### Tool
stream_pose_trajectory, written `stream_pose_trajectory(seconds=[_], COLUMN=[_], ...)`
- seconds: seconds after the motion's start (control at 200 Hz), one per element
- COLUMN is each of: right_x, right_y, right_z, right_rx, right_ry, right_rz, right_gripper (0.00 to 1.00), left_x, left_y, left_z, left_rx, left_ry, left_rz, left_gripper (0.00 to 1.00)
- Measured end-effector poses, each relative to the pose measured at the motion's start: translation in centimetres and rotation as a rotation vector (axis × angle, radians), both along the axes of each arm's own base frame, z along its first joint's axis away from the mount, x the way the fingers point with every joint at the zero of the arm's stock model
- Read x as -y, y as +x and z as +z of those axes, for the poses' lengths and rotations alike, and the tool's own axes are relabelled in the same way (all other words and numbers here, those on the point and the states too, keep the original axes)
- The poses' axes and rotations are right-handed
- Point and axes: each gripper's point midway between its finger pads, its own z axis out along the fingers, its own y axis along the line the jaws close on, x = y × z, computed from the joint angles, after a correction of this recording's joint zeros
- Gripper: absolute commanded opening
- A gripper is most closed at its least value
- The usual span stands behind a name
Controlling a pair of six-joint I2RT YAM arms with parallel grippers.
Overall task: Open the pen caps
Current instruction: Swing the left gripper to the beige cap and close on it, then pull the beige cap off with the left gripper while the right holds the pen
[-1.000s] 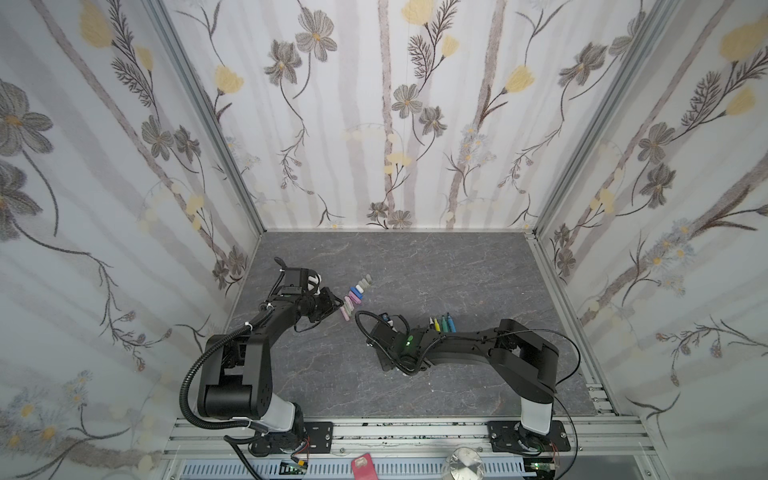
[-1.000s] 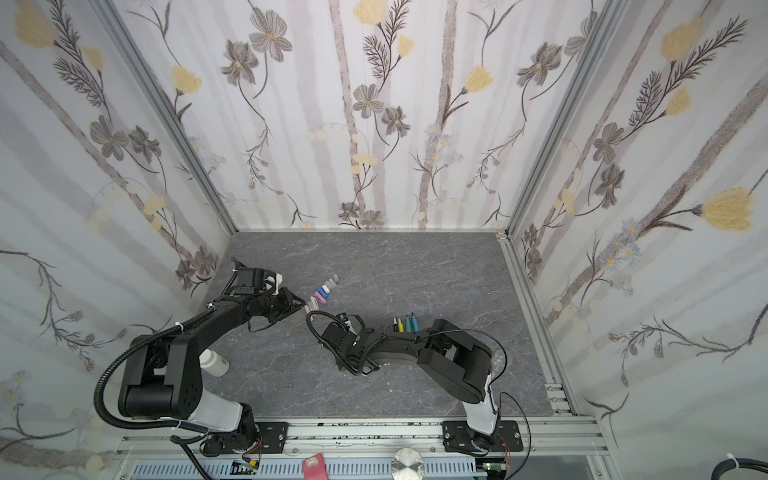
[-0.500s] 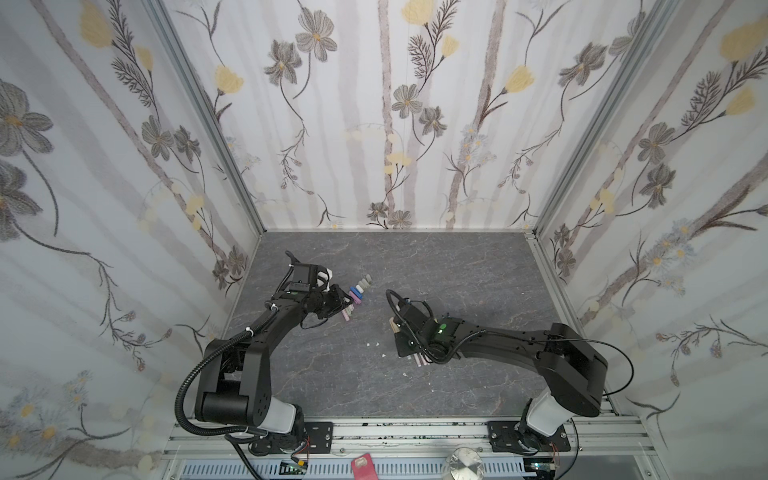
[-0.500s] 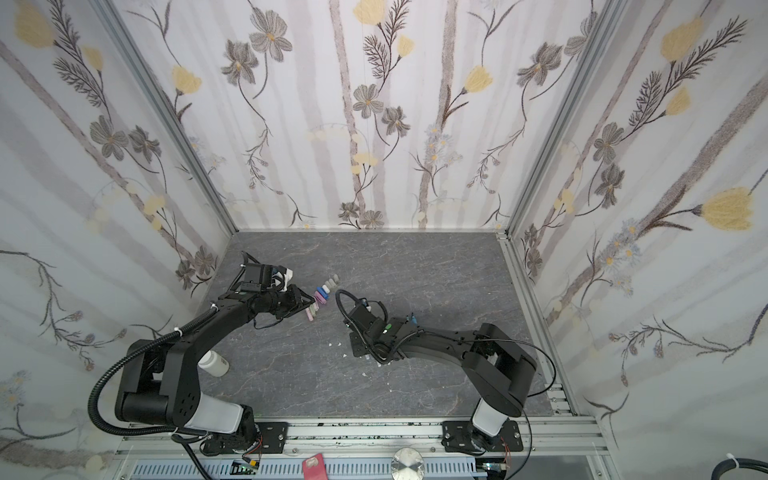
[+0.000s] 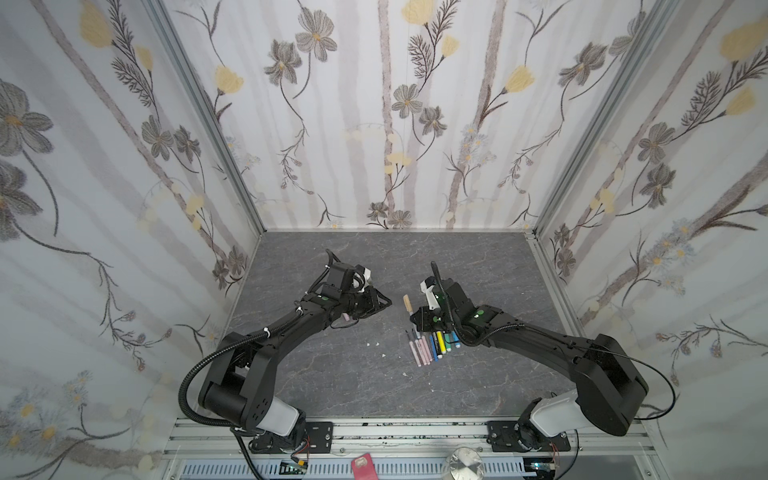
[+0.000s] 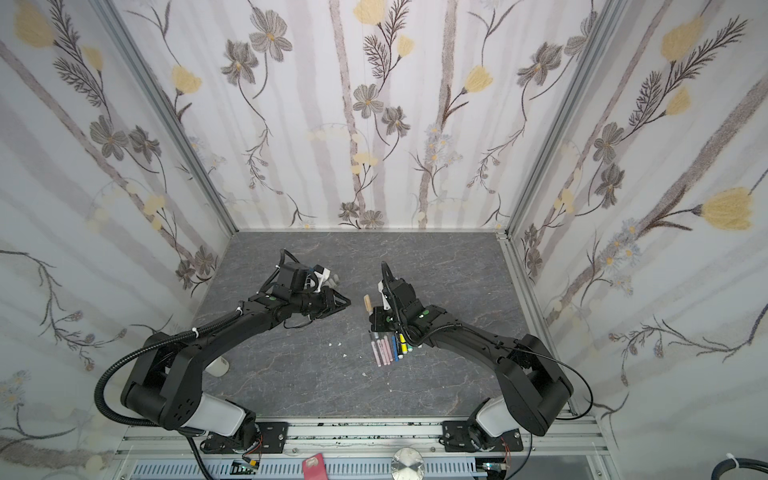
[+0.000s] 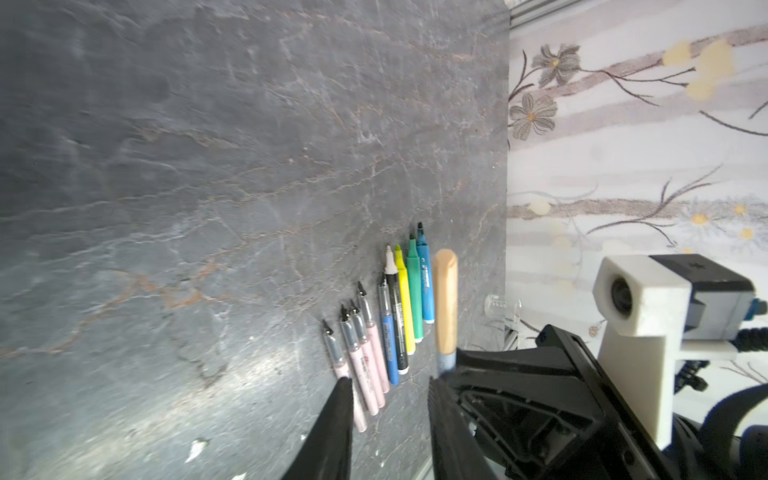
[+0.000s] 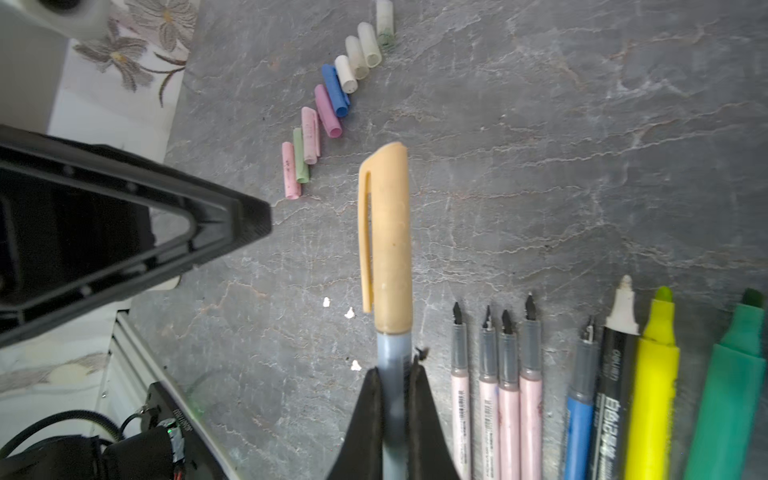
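Note:
My right gripper point(image 8: 397, 370) is shut on the grey-blue barrel of a pen. The pen's tan cap point(image 8: 388, 237) is still on and sticks out past the fingertips. In both top views this cap point(image 5: 408, 303) point(image 6: 367, 302) points toward the back, above the table. My left gripper point(image 7: 390, 384) point(image 5: 384, 302) hangs a short way left of the cap, open, with nothing between its fingers. Several uncapped pens point(image 5: 432, 345) point(image 7: 386, 328) lie in a row under the right arm. Several loose pen caps point(image 8: 332, 99) lie in a slanting row, largely hidden by the left arm in both top views.
Small white flecks point(image 5: 376, 344) dot the slate table between the arms. A white cylinder point(image 6: 219, 367) stands by the left arm's base. The flowered side walls and the aluminium front rail point(image 5: 395, 432) close in the space.
My left gripper has swung right toward the middle and its jaws have parted a little. My right gripper has moved right and back, to a spot over the pen row.

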Motion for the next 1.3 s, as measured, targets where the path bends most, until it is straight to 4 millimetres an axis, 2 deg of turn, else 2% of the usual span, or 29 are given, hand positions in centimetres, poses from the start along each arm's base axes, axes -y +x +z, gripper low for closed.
stream_pose_trajectory(seconds=[0.38,0.634,1.164,1.299], right_x=[-0.6,-0.7,-0.6,-0.6], right_y=[-0.3,-0.2,0.0,0.1], right_z=[0.5,0.5,0.1,0.1], right_rx=[-0.021,-0.018,-0.026,-0.022], right_ry=[0.055,0.059,0.061,0.065], right_rz=[0.021,0.021,0.008,0.007], right_gripper=[0.0,0.0,0.0,0.16], left_x=[3.6,4.9,5.4,5.4], left_y=[0.2,0.0,0.3,0.4], left_z=[0.2,-0.6,-1.2,-1.2], left_rx=[0.005,-0.02,-0.022,-0.021], left_ry=[-0.049,-0.047,-0.048,-0.046], left_rz=[-0.041,-0.06,-0.06,-0.058], left_gripper=[0.32,0.32,0.03,0.0])
